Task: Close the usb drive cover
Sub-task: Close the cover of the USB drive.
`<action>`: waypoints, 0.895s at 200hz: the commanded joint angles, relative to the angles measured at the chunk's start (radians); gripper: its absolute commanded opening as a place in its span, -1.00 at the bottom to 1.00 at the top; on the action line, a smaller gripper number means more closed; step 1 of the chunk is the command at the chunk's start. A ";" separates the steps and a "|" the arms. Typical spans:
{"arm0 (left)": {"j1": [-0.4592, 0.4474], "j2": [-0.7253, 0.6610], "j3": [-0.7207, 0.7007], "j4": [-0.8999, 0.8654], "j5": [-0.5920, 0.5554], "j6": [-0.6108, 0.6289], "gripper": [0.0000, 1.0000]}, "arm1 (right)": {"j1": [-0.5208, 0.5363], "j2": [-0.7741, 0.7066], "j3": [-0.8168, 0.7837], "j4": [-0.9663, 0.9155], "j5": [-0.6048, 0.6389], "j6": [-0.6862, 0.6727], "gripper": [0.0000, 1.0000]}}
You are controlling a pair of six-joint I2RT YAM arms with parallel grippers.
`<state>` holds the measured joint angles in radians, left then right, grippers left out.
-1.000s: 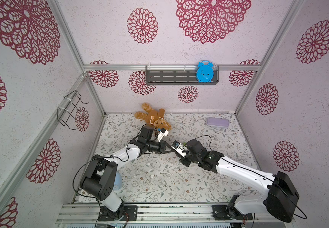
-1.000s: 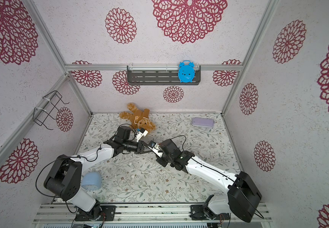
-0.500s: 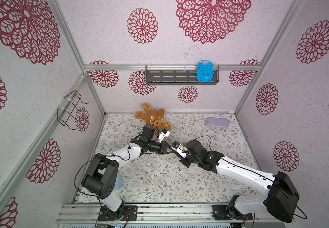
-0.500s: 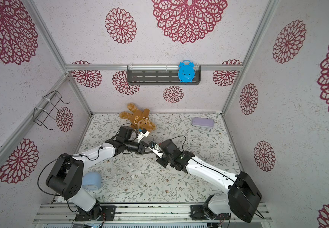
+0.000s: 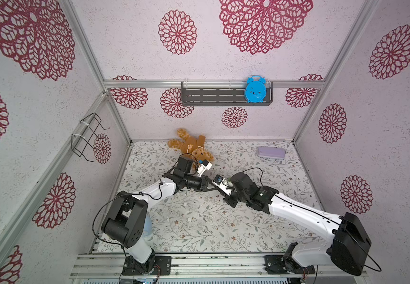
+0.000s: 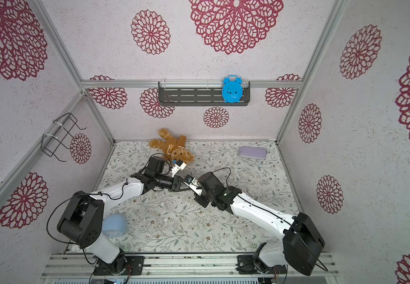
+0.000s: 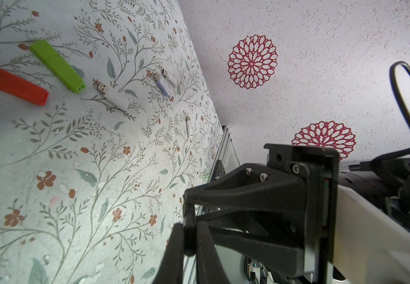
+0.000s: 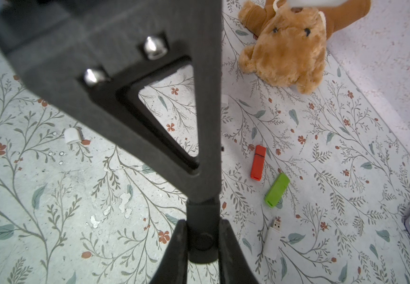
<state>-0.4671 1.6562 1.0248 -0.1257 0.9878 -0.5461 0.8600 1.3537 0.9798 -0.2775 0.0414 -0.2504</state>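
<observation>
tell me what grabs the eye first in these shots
The left gripper and right gripper, both shut, meet above the middle of the table. A brown bear lies at the table's back edge, and a blue clock stands on the back wall's shelf. An orange drive and a green drive lie close together on the table.
</observation>
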 commanded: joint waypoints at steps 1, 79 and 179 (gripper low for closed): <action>-0.054 0.016 -0.005 -0.046 0.033 0.021 -0.84 | 0.011 -0.016 0.088 0.231 -0.047 0.013 -0.59; -0.052 0.000 0.085 -0.183 0.021 0.092 -0.83 | 0.011 -0.105 -0.011 0.187 0.048 -0.014 -0.59; -0.059 -0.114 0.064 -0.078 -0.170 0.006 -0.70 | 0.009 -0.104 -0.037 0.180 0.088 -0.003 -0.59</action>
<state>-0.5022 1.6211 1.1088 -0.2287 0.9089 -0.5026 0.8627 1.2808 0.9466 -0.2485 0.1013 -0.2611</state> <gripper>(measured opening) 0.132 0.207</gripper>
